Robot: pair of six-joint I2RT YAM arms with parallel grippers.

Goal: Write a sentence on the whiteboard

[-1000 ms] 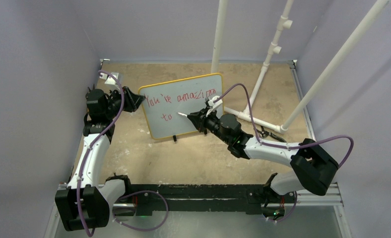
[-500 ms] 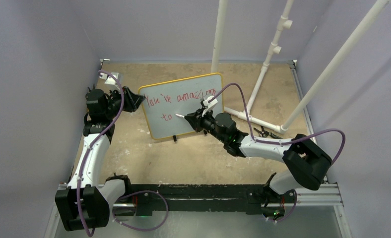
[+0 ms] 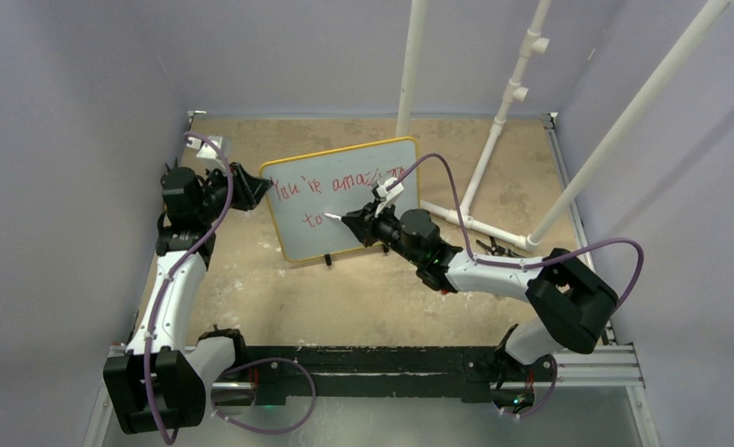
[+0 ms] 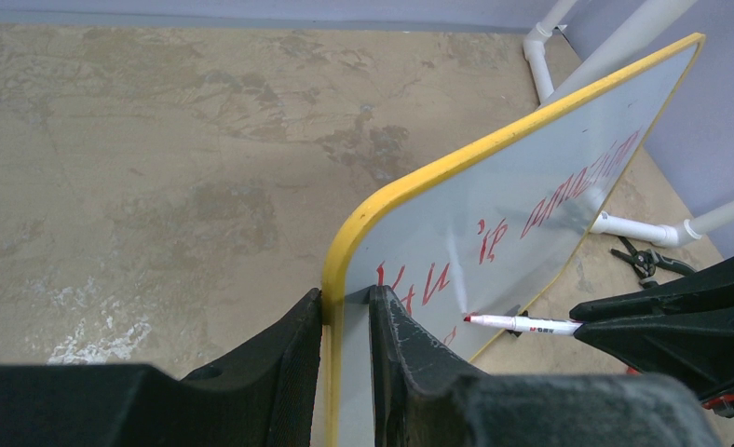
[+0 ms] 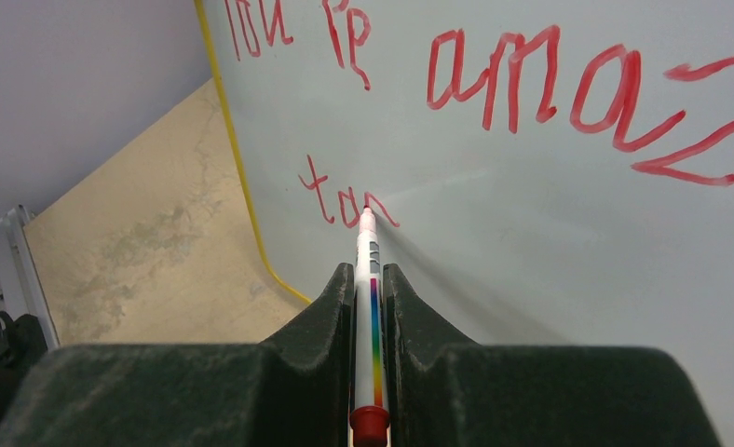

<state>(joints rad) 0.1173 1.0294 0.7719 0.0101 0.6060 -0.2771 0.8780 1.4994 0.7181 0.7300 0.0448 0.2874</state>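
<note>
The whiteboard [image 3: 345,219], white with a yellow-orange frame, stands tilted on the table. It carries red writing, "You're amazing" with "to" and a further stroke below. My left gripper [image 3: 251,189] is shut on the board's left edge [image 4: 345,307], one finger on each face. My right gripper [image 3: 368,223] is shut on a white marker with a red tip [image 5: 367,279]. The marker tip [image 5: 367,214] touches the board just right of the lower word. The marker also shows in the left wrist view [image 4: 522,324].
White PVC pipes [image 3: 494,140] stand behind and right of the board, with a base pipe [image 3: 475,228] lying on the table. A small black tool [image 3: 508,250] lies near that pipe. Purple walls close in the worn tan table [image 3: 345,298].
My right gripper has moved left with the marker along the lower line, and the tip now meets the board after "to". The left gripper and board have stayed put.
</note>
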